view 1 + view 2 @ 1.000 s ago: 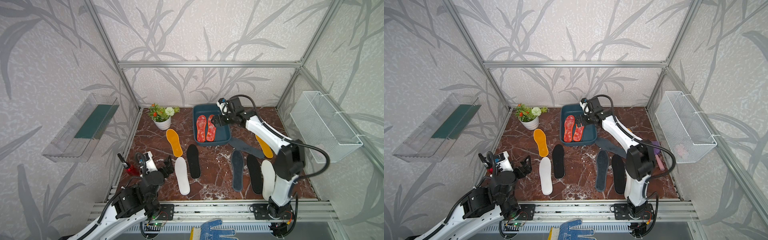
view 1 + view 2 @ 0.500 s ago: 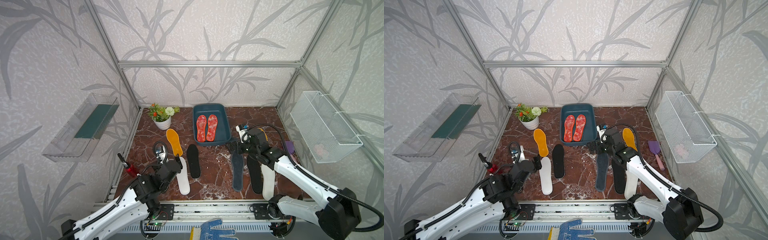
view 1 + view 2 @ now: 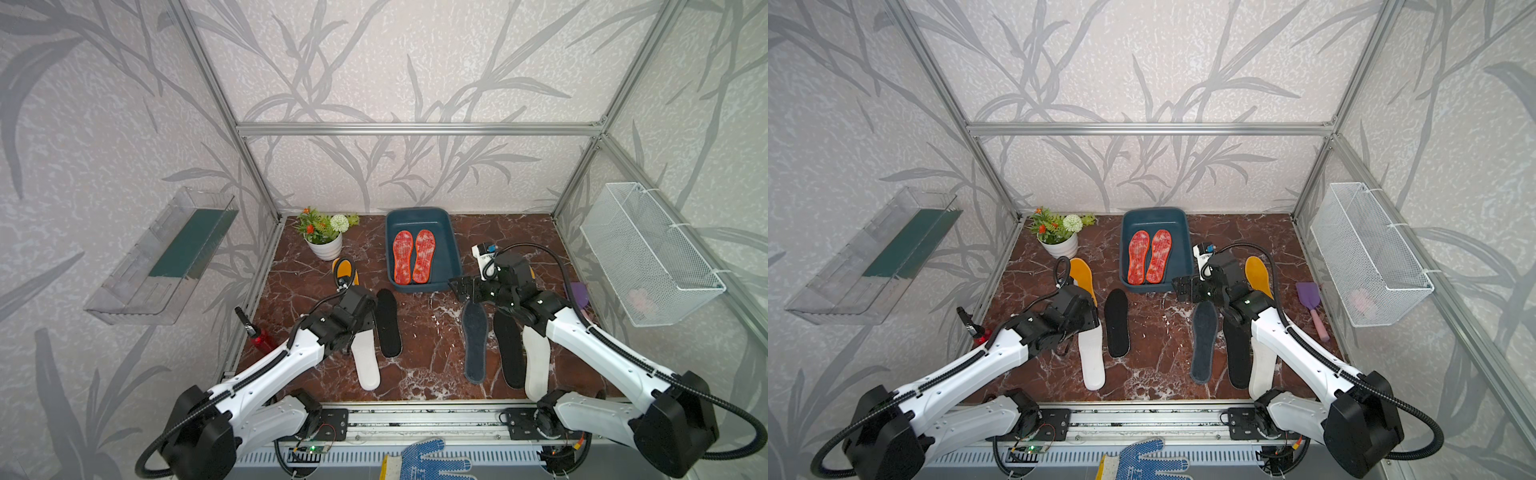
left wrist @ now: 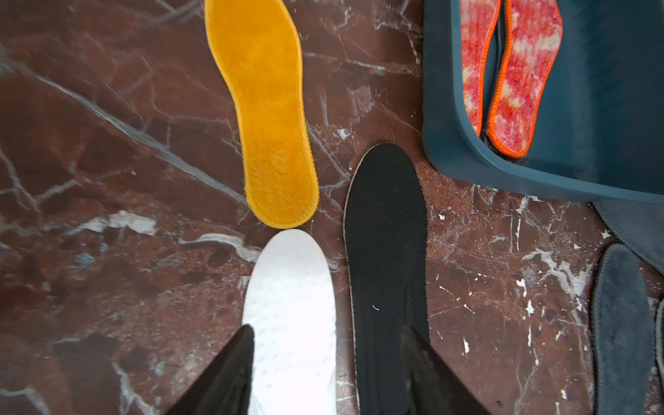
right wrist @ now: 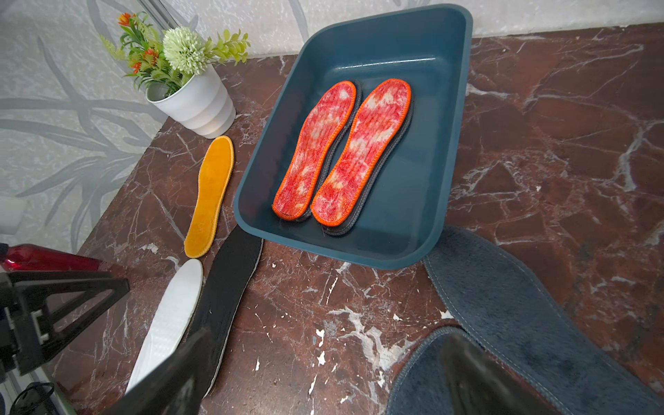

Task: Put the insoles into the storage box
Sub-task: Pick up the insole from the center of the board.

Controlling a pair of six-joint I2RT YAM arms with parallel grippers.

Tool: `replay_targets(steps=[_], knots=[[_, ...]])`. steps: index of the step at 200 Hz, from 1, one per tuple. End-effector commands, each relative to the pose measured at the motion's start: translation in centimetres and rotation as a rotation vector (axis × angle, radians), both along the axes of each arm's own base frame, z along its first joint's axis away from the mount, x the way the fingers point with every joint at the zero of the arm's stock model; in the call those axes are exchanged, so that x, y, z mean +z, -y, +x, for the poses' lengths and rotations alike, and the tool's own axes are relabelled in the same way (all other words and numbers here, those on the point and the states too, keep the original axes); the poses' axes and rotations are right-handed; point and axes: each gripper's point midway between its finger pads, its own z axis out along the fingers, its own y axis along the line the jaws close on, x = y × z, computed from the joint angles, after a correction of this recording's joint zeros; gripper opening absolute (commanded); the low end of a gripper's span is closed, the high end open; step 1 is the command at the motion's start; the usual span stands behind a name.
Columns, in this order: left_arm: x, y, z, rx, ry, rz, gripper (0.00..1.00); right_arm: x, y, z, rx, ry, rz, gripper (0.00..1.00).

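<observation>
In both top views the storage box (image 3: 446, 237) (image 3: 1180, 232) sits at 12 o'clock on the marble table (image 3: 428, 332), close to the back wall. It holds a pair of red-orange insoles (image 3: 424, 255) (image 5: 363, 151) lying flat side by side, and in the right wrist view dark edges of other insoles show under them. The left gripper (image 4: 327, 328) hangs at about 9 o'clock from the table's middle with its fingers spread. One finger is at the outer edge of a white insole (image 4: 291, 305) and the other is over the black insole (image 4: 386, 251) just beside it; neither finger touches. A mustard yellow insole (image 4: 269, 125) lies at 12 o'clock of the white one, almost touching it. The right gripper (image 5: 327, 332) is at 2 o'clock, just off the box's near corner. Its fingers stand wide apart above bare marble and the tip of a dark grey insole (image 5: 413, 377) (image 3: 473, 340). Toward 4 o'clock, another black insole (image 3: 509, 353) and another white insole (image 3: 536, 365) lie parallel beside the grey one.
</observation>
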Motion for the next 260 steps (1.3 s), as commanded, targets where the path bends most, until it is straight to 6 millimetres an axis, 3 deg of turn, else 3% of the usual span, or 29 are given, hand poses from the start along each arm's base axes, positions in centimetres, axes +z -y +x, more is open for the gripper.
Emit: replay_targets(steps=[1,37,98,260], knots=[[-0.3,1.6,0.5,-0.038,-0.04,-0.077,0.56,0.6,0.1,-0.1,-0.001,0.019,0.012,0.99],[-1.2,2.6,1.3,-0.065,-0.079,-0.088,0.53,0.6,0.5,-0.4,-0.005,0.024,-0.004,0.99],[-4.5,3.8,1.0,-0.088,-0.233,-0.07,0.4,0.4,0.6,-0.6,-0.008,0.021,-0.003,0.99],[-7.2,4.6,1.8,-0.087,-0.302,-0.053,0.26,0.3,1.0,-0.4,-0.022,0.023,-0.027,0.99]])
